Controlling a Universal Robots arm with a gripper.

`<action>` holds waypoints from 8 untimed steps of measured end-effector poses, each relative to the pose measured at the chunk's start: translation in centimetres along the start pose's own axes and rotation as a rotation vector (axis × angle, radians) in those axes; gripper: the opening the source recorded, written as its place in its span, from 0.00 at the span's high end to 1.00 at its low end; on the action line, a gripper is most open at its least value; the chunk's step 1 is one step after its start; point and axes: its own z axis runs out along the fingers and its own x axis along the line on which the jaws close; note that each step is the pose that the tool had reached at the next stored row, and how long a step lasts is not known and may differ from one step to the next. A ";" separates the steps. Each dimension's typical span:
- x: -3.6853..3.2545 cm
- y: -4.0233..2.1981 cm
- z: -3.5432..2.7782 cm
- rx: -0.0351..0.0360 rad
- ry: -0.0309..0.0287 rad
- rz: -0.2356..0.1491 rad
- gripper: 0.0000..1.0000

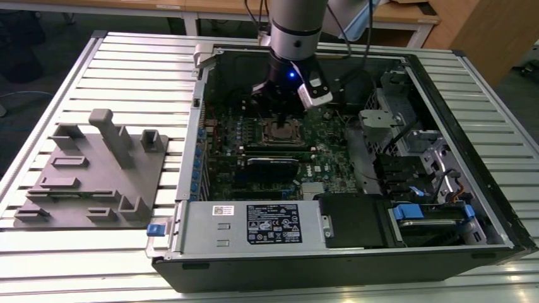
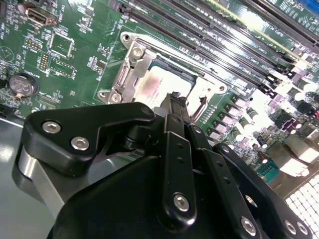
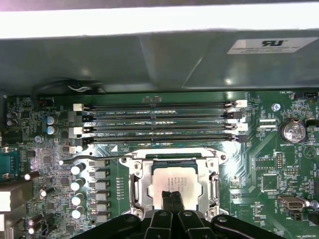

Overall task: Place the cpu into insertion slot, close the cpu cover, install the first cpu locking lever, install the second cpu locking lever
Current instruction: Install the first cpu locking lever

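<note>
Cpu (image 3: 175, 180) lies flat in the slot (image 3: 215, 172), the cover (image 3: 141, 185) framing it, and the pincer (image 3: 172, 195) is clenched on nothing visible, tips at the chip's edge; whether they touch I cannot tell. Pressing off-centre there could tilt the chip onto the socket contacts, or the tips might skid off its smooth face into the frame. An open case (image 1: 337, 252) rests on a slatted metal desk (image 1: 126, 57) beside a grey fixture block (image 1: 93, 183), with wooden furniture behind.
</note>
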 end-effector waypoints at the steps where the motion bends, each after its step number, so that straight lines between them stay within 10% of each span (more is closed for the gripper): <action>1: 0.12 0.00 0.00 0.0000 0.0000 0.000 0.89; 8: 0.50 -0.02 0.01 0.0000 0.0000 0.000 0.89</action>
